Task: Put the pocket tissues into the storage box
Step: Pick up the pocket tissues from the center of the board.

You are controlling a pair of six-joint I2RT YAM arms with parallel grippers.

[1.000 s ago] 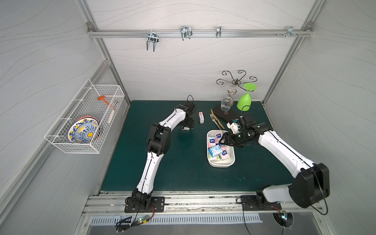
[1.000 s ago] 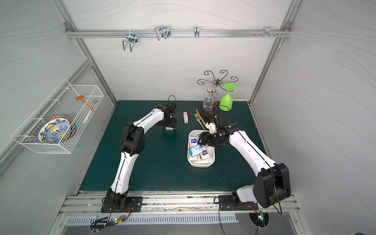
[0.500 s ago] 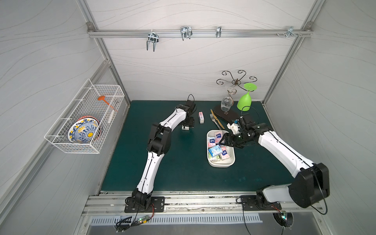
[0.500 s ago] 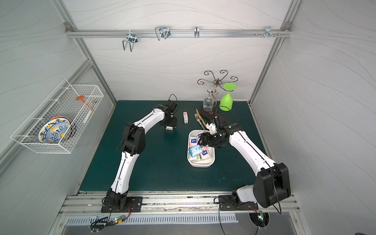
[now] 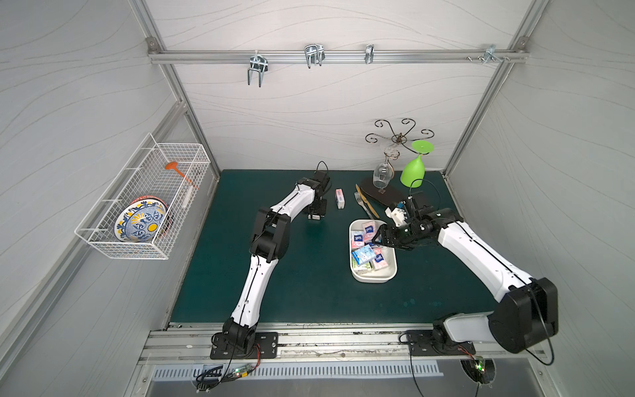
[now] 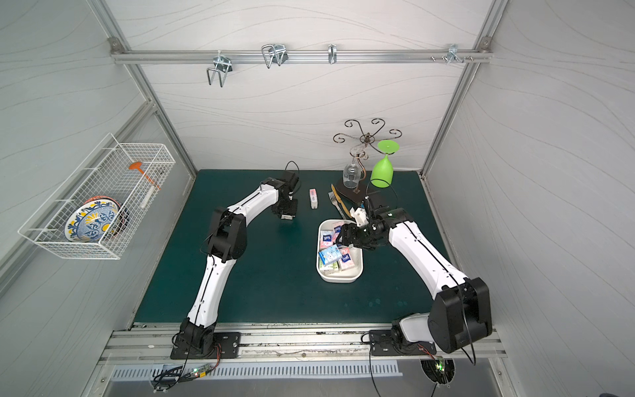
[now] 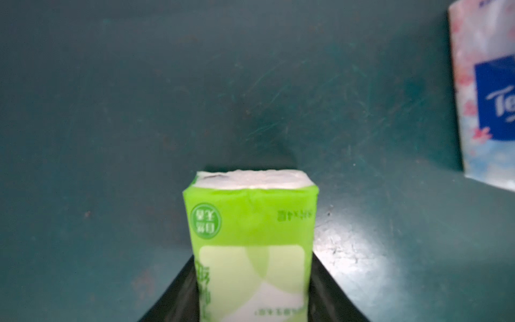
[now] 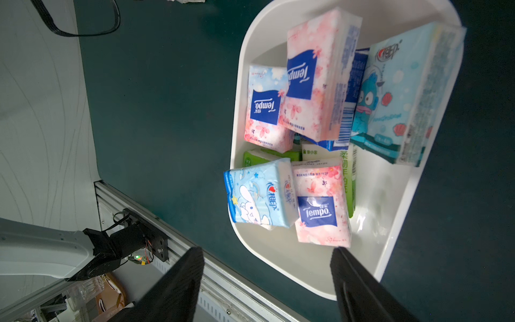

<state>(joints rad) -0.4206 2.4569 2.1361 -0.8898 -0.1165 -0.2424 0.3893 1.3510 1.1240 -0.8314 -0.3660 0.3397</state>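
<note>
Clasping a green pack (image 7: 250, 220) across its width, the left gripper (image 7: 252, 259) presses its jaws on both long sides, the pack's length running out along the fingers (image 7: 181, 295), at the far side of the mat (image 5: 302, 282). The box (image 5: 374, 279) lies to its right and nearer the base, part filled; the right gripper (image 8: 267, 249) hangs over it, spread and empty. A pink pack (image 5: 340, 198) lies just beside the left gripper.

Storage box (image 5: 373, 279): shallow white tray with rounded corners, flat on the tabletop right of centre, long sides running toward the far edge.
Pocket tissues (image 8: 315, 83): pink Tempo, light blue cartoon and green packs heaped inside, overlapping, several tilted.
Loose pink pack (image 5: 340, 198): lying near the far edge, apart from the box.
Green pack (image 7: 250, 223): light green wrapper, white end showing, clasped between the left tool (image 7: 253, 255) fingers.
</note>
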